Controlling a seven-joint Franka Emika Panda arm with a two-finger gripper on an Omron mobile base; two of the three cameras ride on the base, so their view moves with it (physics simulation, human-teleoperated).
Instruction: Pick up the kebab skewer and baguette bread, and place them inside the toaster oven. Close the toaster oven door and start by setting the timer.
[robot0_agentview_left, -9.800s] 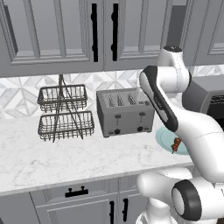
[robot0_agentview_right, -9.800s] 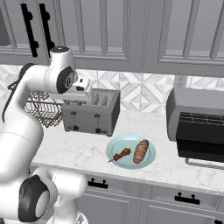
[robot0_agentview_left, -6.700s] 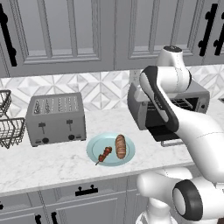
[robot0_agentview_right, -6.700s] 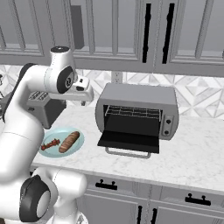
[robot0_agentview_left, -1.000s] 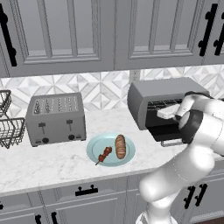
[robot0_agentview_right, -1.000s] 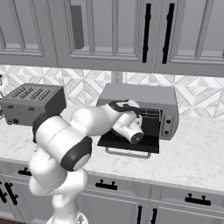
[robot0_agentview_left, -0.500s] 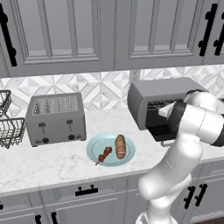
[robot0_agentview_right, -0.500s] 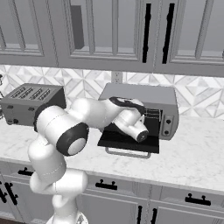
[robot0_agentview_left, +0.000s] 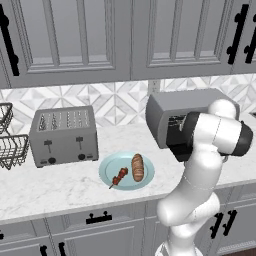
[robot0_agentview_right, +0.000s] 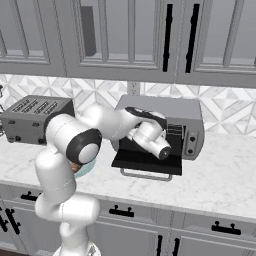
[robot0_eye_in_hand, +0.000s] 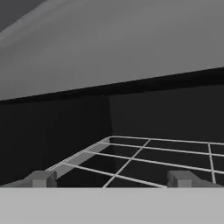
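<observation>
The kebab skewer (robot0_agentview_left: 119, 177), a short thin stick threaded with small red and dark brown chunks, lies on a round teal plate (robot0_agentview_left: 107, 171) close to the front edge of the white marbled table (robot0_agentview_left: 50, 187). Just beside it on the same plate lies the baguette bread (robot0_agentview_left: 137, 167), a stubby golden-brown loaf with a ridged crust, longer and much thicker than the skewer; whether the two touch cannot be told. The wide grey metal toaster oven (robot0_agentview_right: 165, 112) stands against the back edge of the table, to the right of the plate, with two round knobs (robot0_agentview_right: 190, 143) down its right side. The toaster oven door (robot0_agentview_right: 135, 160), a dark panel with a silver bar handle (robot0_agentview_right: 145, 175), hangs folded down flat over the table, and the cavity is open. The white arm reaches into that opening, and the end effector (robot0_eye_in_hand: 111, 179) sits inside, its two dark fingertips (robot0_eye_in_hand: 40, 179) spread wide apart with nothing between them, just above the pale wire rack (robot0_eye_in_hand: 144, 159) and facing the dark back wall. A grey four-slot toaster (robot0_agentview_left: 64, 135) with levers stands left of the plate, and a dark wire basket (robot0_agentview_left: 9, 150) sits at the table's left edge. No brand name, label or writing can be read on any of the appliances
</observation>
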